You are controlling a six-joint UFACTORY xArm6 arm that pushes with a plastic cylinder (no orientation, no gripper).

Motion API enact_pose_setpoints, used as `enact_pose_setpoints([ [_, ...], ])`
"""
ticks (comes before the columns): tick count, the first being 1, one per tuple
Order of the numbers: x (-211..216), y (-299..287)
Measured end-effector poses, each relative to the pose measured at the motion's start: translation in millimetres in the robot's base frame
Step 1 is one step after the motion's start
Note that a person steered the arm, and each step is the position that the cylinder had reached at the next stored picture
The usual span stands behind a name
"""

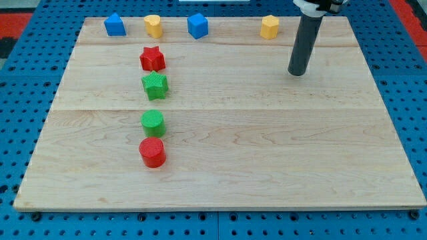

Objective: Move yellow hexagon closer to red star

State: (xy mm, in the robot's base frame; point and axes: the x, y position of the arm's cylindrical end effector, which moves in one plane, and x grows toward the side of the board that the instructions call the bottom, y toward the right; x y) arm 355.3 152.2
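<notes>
The yellow hexagon point(269, 27) sits near the board's top edge, right of centre. The red star point(152, 59) lies at the upper left, far to the left of the hexagon. My tip point(297, 73) rests on the board below and a little to the right of the yellow hexagon, apart from it and touching no block.
A blue block point(115, 25), a yellow heart-like block point(153, 26) and a blue cube point(197, 26) line the top edge. Below the red star stand a green star point(155, 85), a green cylinder point(153, 123) and a red cylinder point(152, 152). The wooden board point(267, 153) lies on a blue pegboard.
</notes>
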Motion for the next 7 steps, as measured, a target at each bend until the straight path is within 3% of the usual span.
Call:
enact_pose_setpoints([
  [1, -1, -5],
  [3, -106, 16],
  [6, -148, -46],
  [7, -141, -78],
])
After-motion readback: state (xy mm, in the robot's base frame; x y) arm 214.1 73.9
